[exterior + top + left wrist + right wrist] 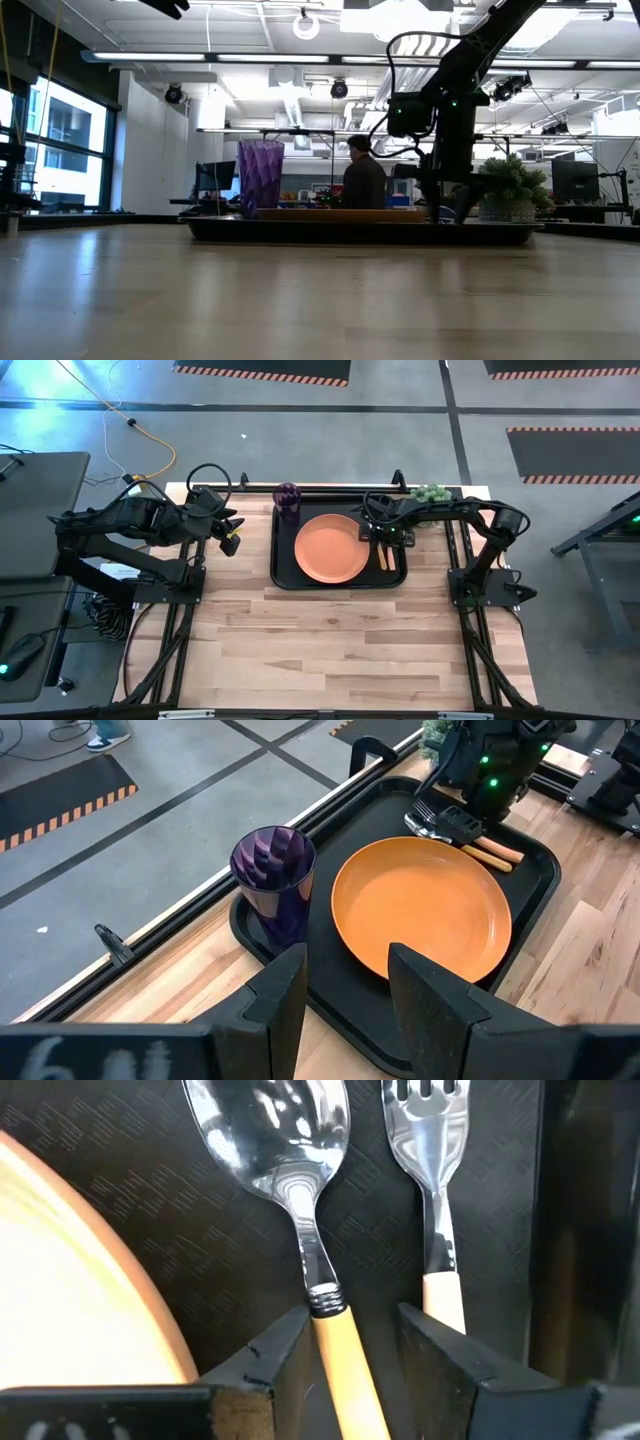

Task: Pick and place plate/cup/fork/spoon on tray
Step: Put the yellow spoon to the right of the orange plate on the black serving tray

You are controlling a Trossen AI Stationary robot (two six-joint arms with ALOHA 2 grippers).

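Observation:
The black tray (283, 576) lies at the table's far middle. On it rest the orange plate (331, 547), the purple cup (288, 500) upright in its far left corner, and the spoon (290, 1140) and fork (430, 1130) side by side along its right side. My right gripper (350, 1340) points down over the two handles. It is open, with one finger on each side of the spoon's orange handle (340, 1360). My left gripper (345, 990) hangs open in the air left of the tray (350, 1020), holding nothing.
A small green plant (430, 492) stands at the table's far right corner, just behind my right arm. Bare wooden tabletop (330, 650) stretches from the tray to the near edge. In the low view a person (363, 180) sits in the room beyond.

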